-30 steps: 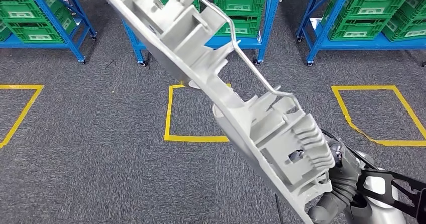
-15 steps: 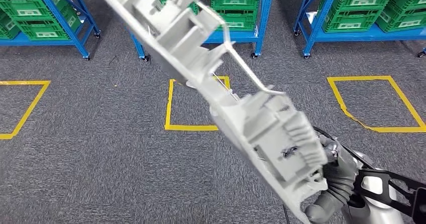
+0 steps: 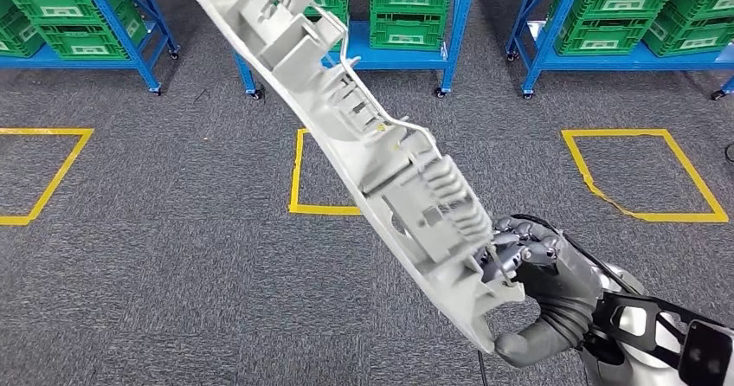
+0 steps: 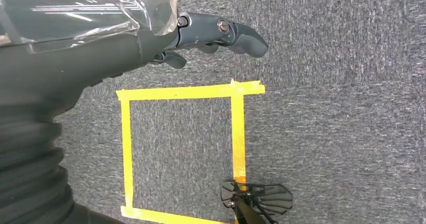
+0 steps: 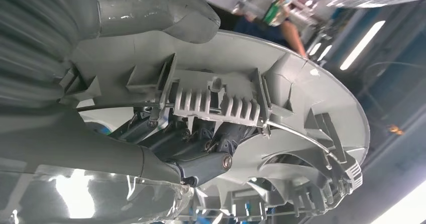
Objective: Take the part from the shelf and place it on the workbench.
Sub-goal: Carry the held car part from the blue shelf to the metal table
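Overhead, unlabelled grey part in the right hand's grasp; left hand loose, holding nothing.

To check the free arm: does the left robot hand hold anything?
No, the left robot hand hangs above the carpet with nothing in its fingers.

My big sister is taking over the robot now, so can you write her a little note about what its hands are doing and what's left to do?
Right hand: grips the lower end of the long grey plastic part, which slants up and away over the carpet.
Left hand: holds nothing, hanging above a yellow tape square on the floor.
Done: the part is off the shelf and in hand.
Left: carry it to the workbench and set it down there. Blue racks with green crates stand ahead.
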